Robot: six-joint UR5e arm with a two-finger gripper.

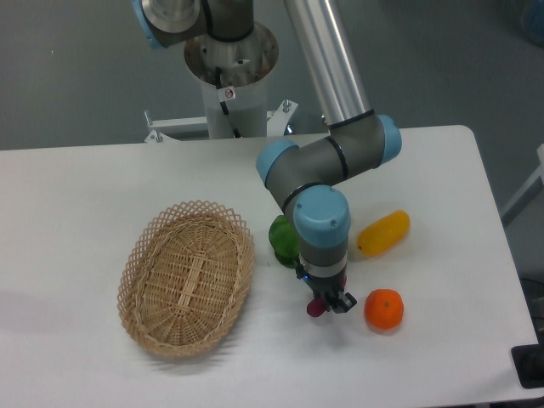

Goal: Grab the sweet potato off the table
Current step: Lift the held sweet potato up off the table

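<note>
Clamped around the small purple-magenta sweet potato (pixel 315 308), our black two-finger gripper (pixel 327 303) points down at the large flat white table (pixel 76 187). We see only a short magenta end of the tuber poking out at the left of the fingers; the rest is hidden behind them, and we cannot tell whether it touches the tabletop or hangs just above it. It sits near the front edge of the table, between the oval woven wicker basket (pixel 186 276) and the round orange fruit (pixel 384 309), much closer to the fruit.

Our grey arm with light blue joint caps (pixel 321 219) comes from its pedestal (pixel 231 72) behind the table, slopes down to the right, bends back at an elbow and ends in a wrist standing nearly upright over the tuber. A green vegetable (pixel 281 239) lies partly hidden behind the wrist, and a yellow oblong vegetable (pixel 383 233) lies to the right of it, above the orange fruit.

Behind the table we see a plain grey floor.
</note>
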